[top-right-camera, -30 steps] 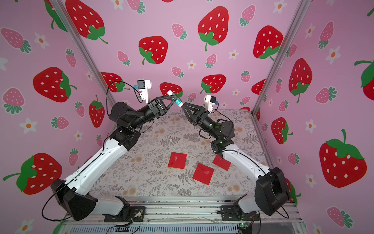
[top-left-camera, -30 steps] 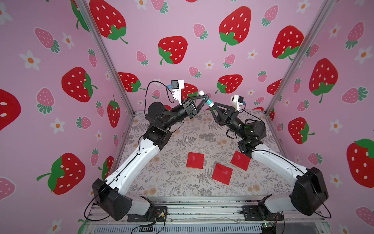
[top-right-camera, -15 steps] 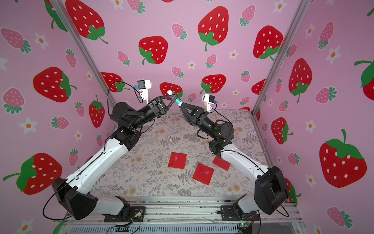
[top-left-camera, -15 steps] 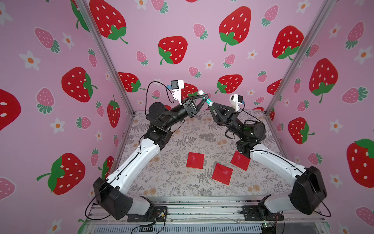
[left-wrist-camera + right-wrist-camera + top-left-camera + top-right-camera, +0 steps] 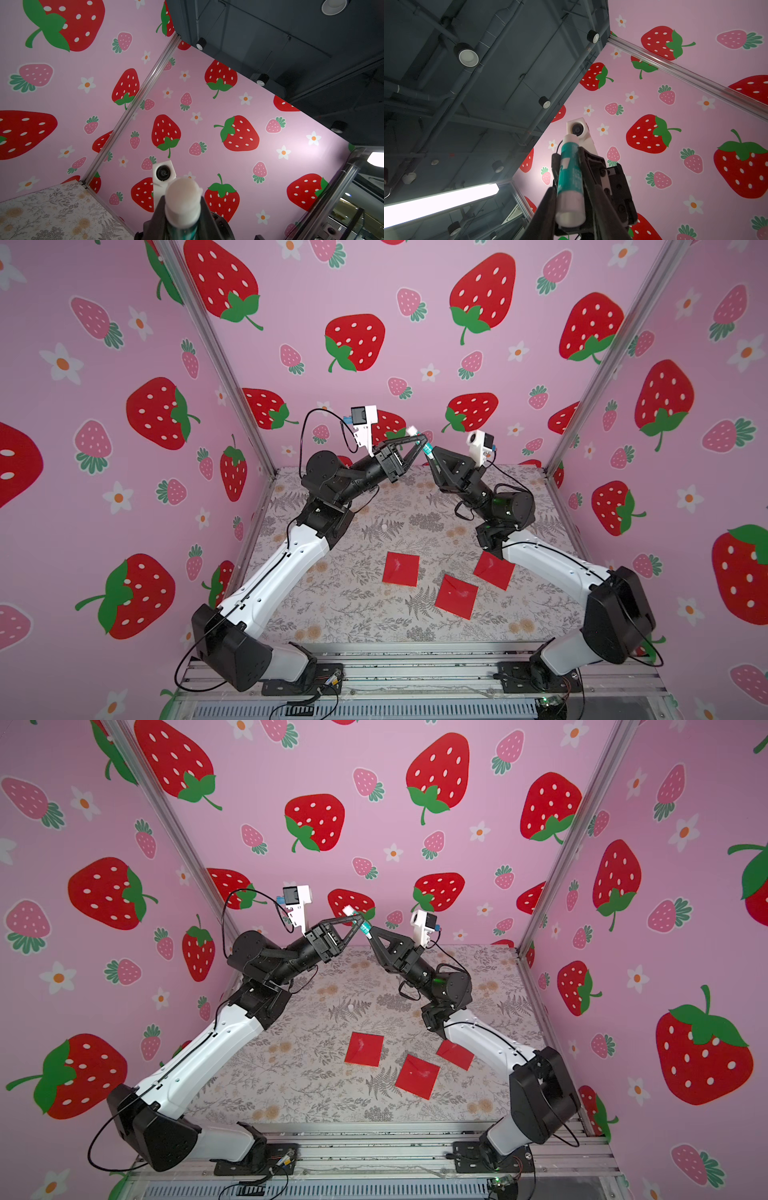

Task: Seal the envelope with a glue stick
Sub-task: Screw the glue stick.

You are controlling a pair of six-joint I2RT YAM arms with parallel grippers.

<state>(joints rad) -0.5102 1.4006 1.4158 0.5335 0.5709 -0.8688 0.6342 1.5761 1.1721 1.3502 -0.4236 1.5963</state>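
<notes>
The glue stick [image 5: 427, 449], white with a teal band, is held in the air above the back of the table. My left gripper [image 5: 422, 441] is shut on its teal body, and a white end [image 5: 182, 199] sticks out past the fingers. My right gripper [image 5: 432, 457] meets it from the other side, its jaws still part open around the stick's other white end [image 5: 570, 209]. Both top views show the two grippers tip to tip around the glue stick [image 5: 365, 926]. Three red envelopes [image 5: 400, 569] [image 5: 456, 596] [image 5: 493, 570] lie flat on the table, far below both grippers.
The floral tablecloth [image 5: 332, 605] is enclosed by pink strawberry walls on three sides. A small white object [image 5: 384, 526] lies on the cloth behind the envelopes. The right forearm [image 5: 540, 560] passes over the edge of the rightmost envelope.
My right gripper's jaws have narrowed but not yet closed around the glue stick's end. The left gripper has held still with the stick.
</notes>
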